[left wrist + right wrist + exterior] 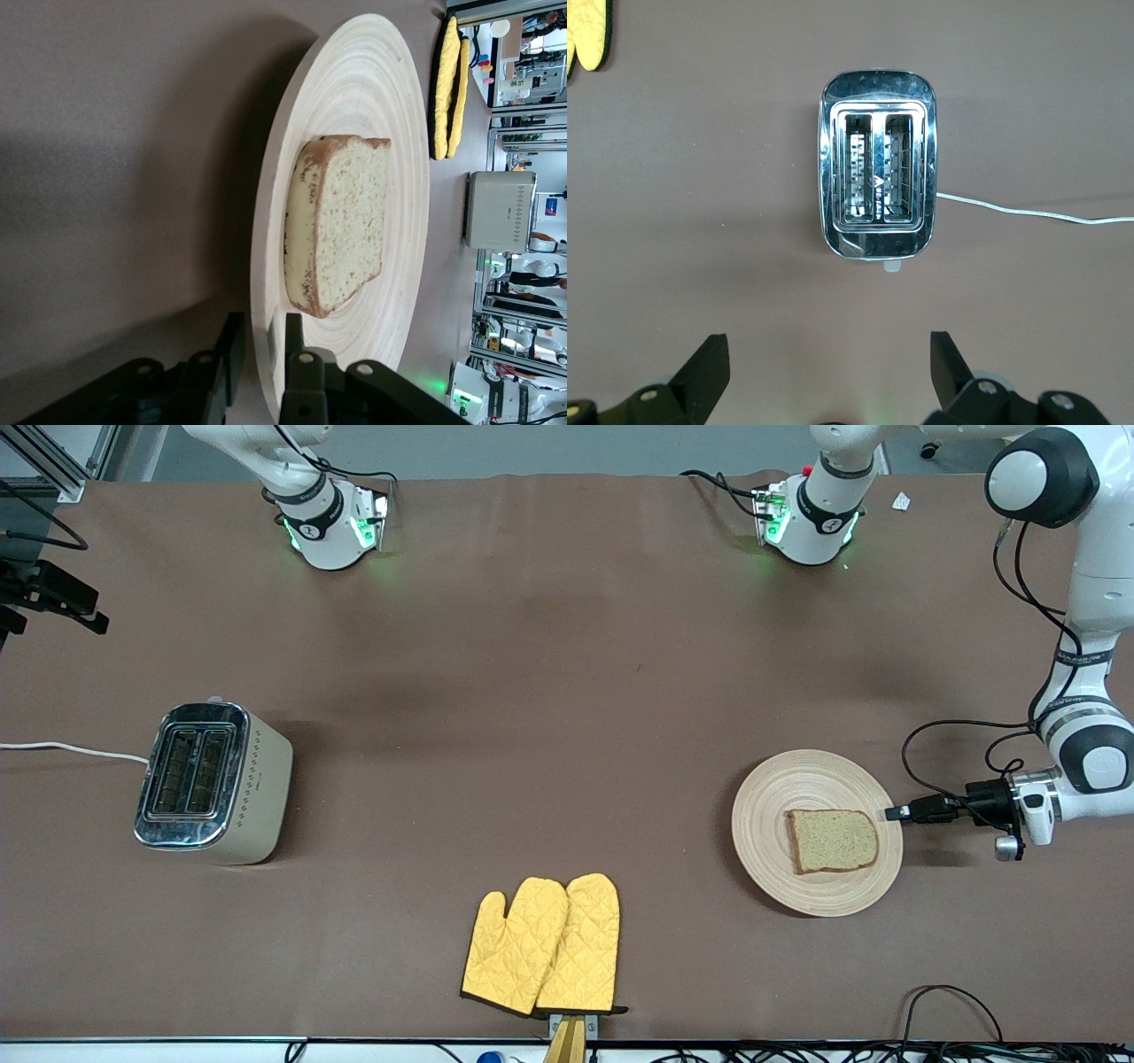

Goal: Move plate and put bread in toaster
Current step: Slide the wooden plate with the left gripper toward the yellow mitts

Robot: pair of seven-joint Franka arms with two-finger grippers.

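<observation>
The plate sits on the table near the left arm's end, w/ the bread lying flat on it. The left gripper is low at the plate's rim, one finger above the edge & one below, closing on it. The toaster stands well apart, toward the right arm's end. The right gripper hangs over the toaster, jaws spread wide, holding nothing. Two yellow oven mitts lie nearer the front camera.

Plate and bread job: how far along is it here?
Nothing finished. The left gripper is closing on the rim of the pale wooden plate, brown-crusted bread slice on it. The open right gripper is over the cream chrome-topped toaster, slots empty. Moving and loading remain.
</observation>
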